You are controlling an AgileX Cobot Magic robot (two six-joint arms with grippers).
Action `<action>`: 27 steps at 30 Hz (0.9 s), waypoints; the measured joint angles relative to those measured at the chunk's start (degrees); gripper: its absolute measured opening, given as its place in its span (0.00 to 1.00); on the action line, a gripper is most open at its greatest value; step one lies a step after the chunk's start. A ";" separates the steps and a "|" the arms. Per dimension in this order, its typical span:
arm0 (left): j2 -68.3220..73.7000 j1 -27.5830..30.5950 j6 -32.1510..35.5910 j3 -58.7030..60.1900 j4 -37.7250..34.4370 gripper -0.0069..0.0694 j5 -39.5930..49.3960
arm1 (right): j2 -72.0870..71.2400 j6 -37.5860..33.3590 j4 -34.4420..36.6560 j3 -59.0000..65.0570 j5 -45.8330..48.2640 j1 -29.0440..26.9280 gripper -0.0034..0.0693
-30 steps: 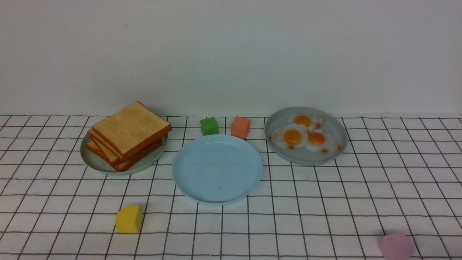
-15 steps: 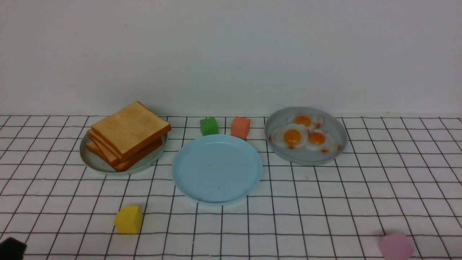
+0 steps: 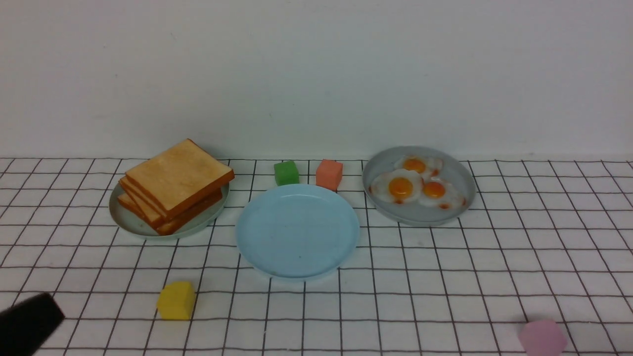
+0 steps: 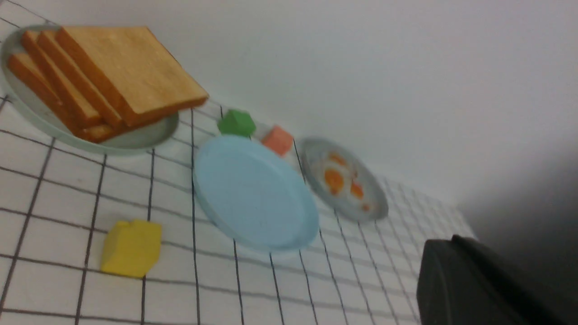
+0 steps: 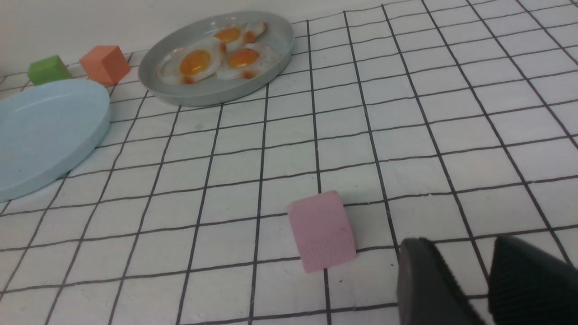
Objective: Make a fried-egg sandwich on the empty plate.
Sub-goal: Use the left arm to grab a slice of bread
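Note:
The empty plate (image 3: 296, 232), light blue, lies at the table's middle with nothing on it; it also shows in the wrist views (image 4: 253, 194) (image 5: 40, 131). No fried-egg sandwich is in view. A pile of toast slices (image 3: 175, 183) rests on a grey-green plate (image 3: 133, 225) at the left. Three fried eggs (image 3: 401, 187) lie in another grey-green plate (image 3: 420, 217) at the right. My left gripper (image 3: 27, 321) pokes in at the near left corner, jaws together and holding nothing (image 4: 451, 243). My right gripper (image 5: 458, 243) stands open over the cloth beside a pink block (image 5: 321, 230).
A green block (image 3: 287, 173) and an orange block (image 3: 330, 174) sit just behind the blue plate. A yellow block (image 3: 176, 300) lies near the front left, close to my left gripper. The pink block (image 3: 542, 337) is at the front right. A white wall closes the back.
My left gripper has come into the front view at the near left corner and risen further in, and its jaws have shut. Nothing on the table has moved.

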 joint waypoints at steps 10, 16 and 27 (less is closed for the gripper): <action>20.00 -2.79 3.40 -13.82 9.45 0.07 19.97 | 0.00 1.44 2.74 0.14 -1.01 0.00 0.38; 20.70 -2.93 3.91 -14.21 8.63 0.07 19.87 | 0.00 7.75 18.76 0.69 -8.78 0.00 0.38; 29.78 -10.22 6.35 -19.34 13.34 0.07 17.15 | 6.31 -1.26 25.70 -18.27 7.14 2.09 0.13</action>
